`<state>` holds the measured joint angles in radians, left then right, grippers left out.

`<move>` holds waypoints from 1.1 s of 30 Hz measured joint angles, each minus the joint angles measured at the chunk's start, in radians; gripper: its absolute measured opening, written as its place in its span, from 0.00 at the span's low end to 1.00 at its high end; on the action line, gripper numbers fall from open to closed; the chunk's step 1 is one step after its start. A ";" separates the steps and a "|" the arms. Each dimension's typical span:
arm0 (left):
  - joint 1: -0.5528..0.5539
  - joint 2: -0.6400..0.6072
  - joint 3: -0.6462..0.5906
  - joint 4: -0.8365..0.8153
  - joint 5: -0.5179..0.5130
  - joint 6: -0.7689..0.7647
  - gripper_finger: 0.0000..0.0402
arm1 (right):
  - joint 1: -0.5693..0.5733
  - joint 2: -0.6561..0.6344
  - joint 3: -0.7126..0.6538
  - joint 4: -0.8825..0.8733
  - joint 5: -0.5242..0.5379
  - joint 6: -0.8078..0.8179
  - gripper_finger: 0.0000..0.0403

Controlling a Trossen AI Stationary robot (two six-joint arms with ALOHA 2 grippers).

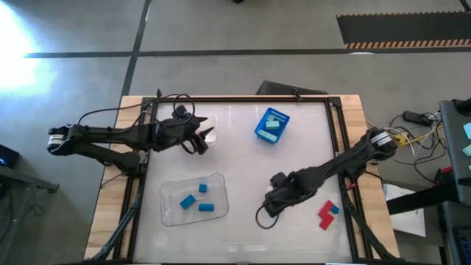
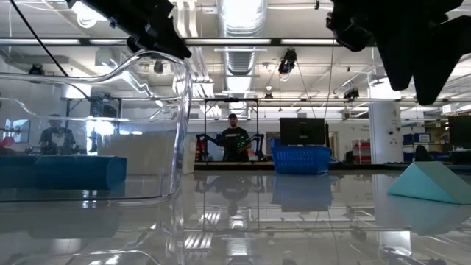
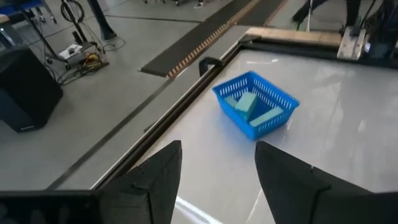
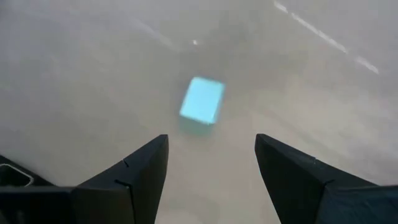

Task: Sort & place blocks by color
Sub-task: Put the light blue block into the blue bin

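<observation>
My right gripper [image 1: 269, 205] hangs open near the table's front middle, pointing down. In its wrist view a pale mint block [image 4: 202, 100] lies on the table ahead of the open fingers [image 4: 211, 162], untouched. The low view shows it as well [image 2: 430, 183]. My left gripper [image 1: 202, 143] is open and empty at the far left, by a white tray [image 1: 209, 132], and faces the blue bin [image 3: 255, 104]. Mint blocks [image 1: 273, 124] lie in that bin. Three blue blocks [image 1: 196, 200] lie in a clear tray [image 1: 171, 193]. Red blocks [image 1: 324, 215] and a blue one [image 1: 335, 209] lie at the front right.
The table has a dark raised frame [image 1: 335, 132] round its glossy top. The clear tray's tall wall [image 2: 176, 147] stands at the front left. Bare tabletop lies between the bin and the trays. A person [image 2: 235, 141] stands in the room beyond the table.
</observation>
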<state>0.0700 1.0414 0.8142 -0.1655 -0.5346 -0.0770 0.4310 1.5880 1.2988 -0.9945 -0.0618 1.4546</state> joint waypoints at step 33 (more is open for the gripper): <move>0.000 -0.025 -0.014 0.027 0.000 0.092 0.47 | 0.027 0.353 0.147 -0.027 -0.043 0.051 0.57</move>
<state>0.0700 1.0161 0.7998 -0.1386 -0.5346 0.0151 0.4576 1.9406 1.4458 -1.0212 -0.1043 1.5053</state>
